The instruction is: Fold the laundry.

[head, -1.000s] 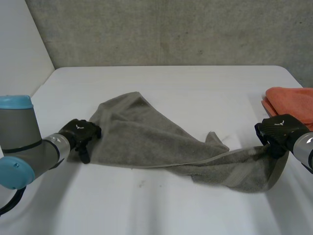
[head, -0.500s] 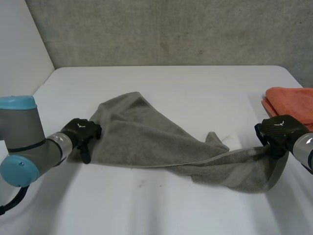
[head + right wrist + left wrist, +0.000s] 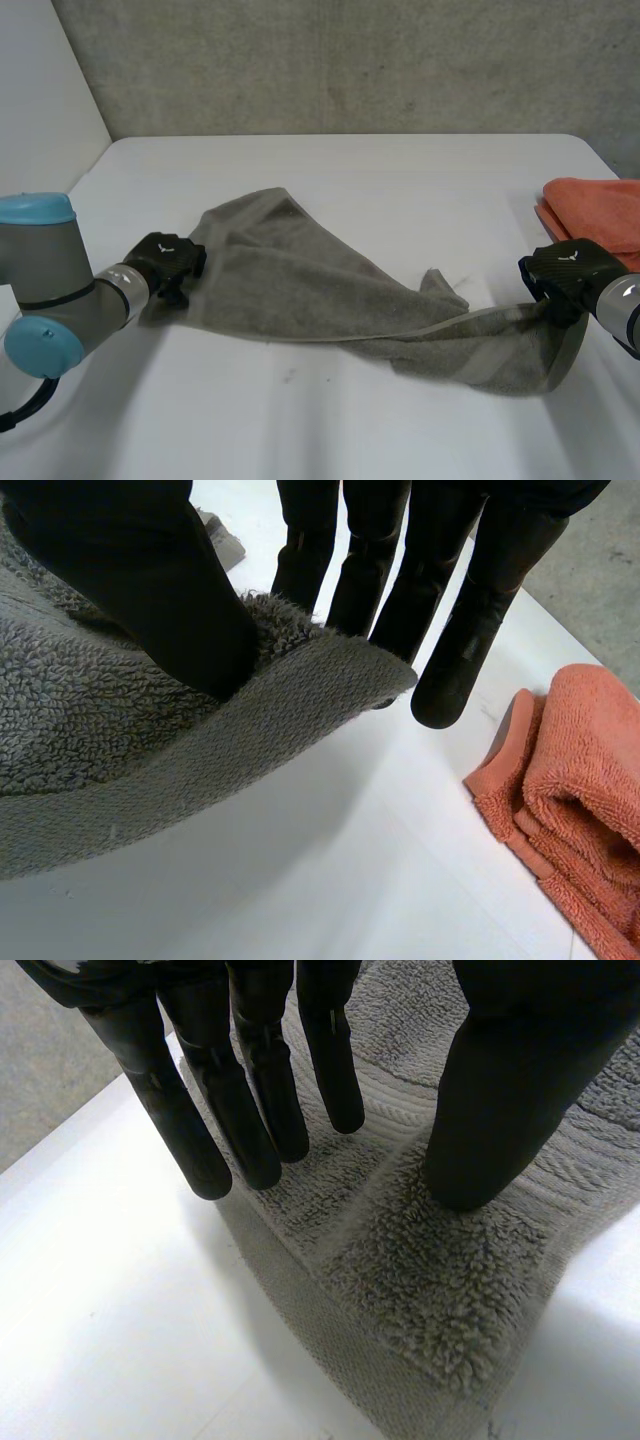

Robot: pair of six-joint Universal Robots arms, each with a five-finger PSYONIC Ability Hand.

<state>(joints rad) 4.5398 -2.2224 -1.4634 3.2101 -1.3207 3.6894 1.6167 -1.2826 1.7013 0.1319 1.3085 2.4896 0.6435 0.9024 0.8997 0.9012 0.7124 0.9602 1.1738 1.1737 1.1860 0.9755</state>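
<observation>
**Quick rundown of what's where on the table**

Got a towel (image 3: 330, 300) sprawled over the table (image 3: 400, 170), running from middle left of the frame down to lower right. Left hand (image 3: 165, 262) on its left corner, right hand (image 3: 565, 272) at its right end. Folded cloth (image 3: 595, 205) at the right edge, just behind that hand, apart from the towel.
</observation>
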